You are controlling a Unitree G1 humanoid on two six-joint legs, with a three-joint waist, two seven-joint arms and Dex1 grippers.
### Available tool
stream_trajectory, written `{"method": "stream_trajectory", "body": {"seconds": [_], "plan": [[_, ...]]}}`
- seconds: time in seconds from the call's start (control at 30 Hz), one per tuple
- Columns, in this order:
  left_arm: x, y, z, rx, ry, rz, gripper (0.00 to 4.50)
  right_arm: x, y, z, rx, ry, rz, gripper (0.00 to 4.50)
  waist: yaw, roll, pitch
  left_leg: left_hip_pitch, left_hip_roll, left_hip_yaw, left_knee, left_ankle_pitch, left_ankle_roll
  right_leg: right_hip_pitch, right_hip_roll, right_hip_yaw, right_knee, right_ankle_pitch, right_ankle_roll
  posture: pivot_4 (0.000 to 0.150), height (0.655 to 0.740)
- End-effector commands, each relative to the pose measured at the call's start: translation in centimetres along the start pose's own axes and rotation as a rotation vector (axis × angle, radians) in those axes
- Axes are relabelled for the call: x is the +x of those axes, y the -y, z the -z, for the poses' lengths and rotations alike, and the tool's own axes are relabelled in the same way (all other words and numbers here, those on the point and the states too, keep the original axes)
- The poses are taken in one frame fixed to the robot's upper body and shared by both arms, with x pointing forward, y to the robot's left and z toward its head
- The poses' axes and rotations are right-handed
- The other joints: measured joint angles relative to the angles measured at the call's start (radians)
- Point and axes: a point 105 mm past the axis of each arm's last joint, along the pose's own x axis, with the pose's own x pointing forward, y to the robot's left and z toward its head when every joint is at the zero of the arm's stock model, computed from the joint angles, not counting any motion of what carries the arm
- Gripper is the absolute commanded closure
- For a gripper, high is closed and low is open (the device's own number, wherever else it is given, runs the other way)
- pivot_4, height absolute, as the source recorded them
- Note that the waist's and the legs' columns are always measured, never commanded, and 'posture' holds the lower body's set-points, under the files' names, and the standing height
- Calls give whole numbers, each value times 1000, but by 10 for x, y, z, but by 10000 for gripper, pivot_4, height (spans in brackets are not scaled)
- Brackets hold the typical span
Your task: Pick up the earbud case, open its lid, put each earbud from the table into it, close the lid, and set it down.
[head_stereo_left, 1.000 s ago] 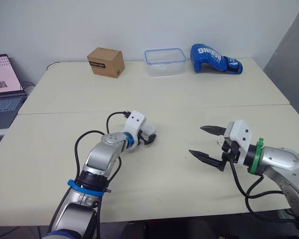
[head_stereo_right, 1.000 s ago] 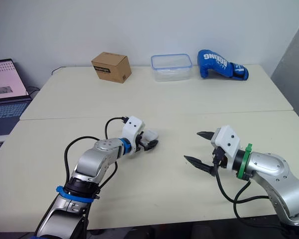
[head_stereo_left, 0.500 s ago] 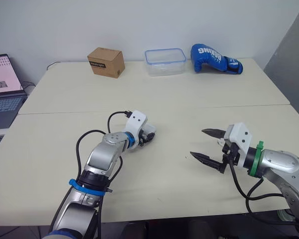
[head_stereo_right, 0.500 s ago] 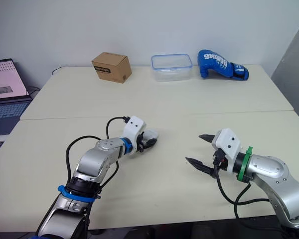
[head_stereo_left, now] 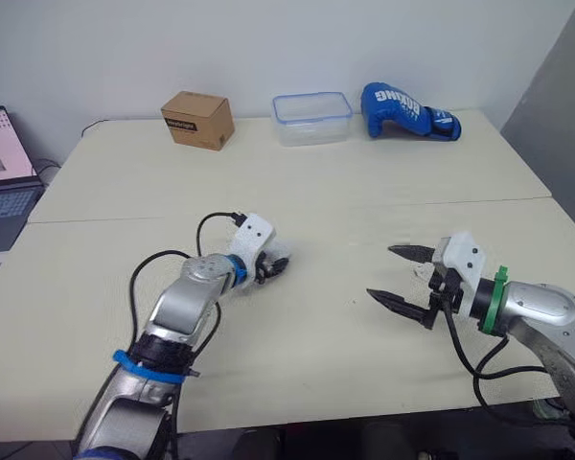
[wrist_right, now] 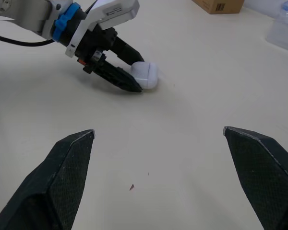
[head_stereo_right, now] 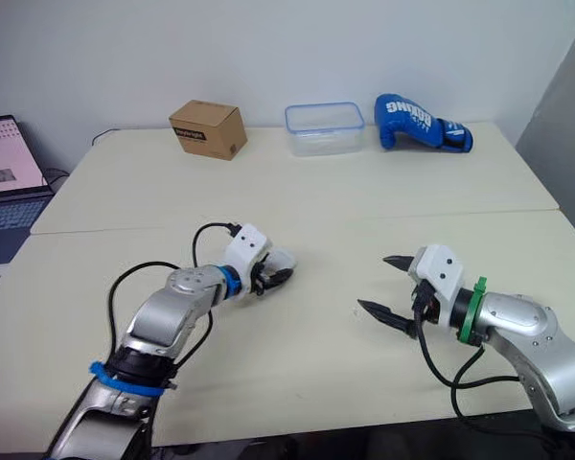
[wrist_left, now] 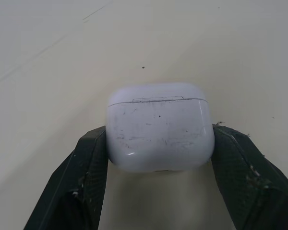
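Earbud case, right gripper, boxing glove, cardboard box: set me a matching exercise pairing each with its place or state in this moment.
Things:
1. earbud case
2. right gripper
3. boxing glove
4. cardboard box

Places or states:
A. open, holding nothing
B. at the far edge of the table, left of the clear container
C. lid shut, gripped by the left gripper
D. at the far edge, right of the clear container

Pairs: 1-C, 2-A, 3-D, 4-B.
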Motion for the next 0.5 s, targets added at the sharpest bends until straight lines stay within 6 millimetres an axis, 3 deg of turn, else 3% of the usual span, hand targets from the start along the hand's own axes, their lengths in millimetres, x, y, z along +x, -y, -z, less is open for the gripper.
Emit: {"method": "stream_trajectory", "body": {"seconds": [0.03,0.27,0.5], "plan": [[-27,-1,-37,157,174,37,17498,2,6,-21,61,85,-16,0,-2,0,0,0,0,0,0,0,0,0,0,0,0,0,0,1500,7307],[-56,3,-65,432,395,72,17498,16,14,-25,312,64,-128,0,6,0,0,-1,0,0,0,0,0,0,-1,0,-1,0,0,1500,7307],[-59,22,-74,676,477,157,17498,25,21,-33,533,-14,-214,0,3,0,0,-1,0,1,0,0,0,0,-1,0,0,0,0,1500,7307]]}}
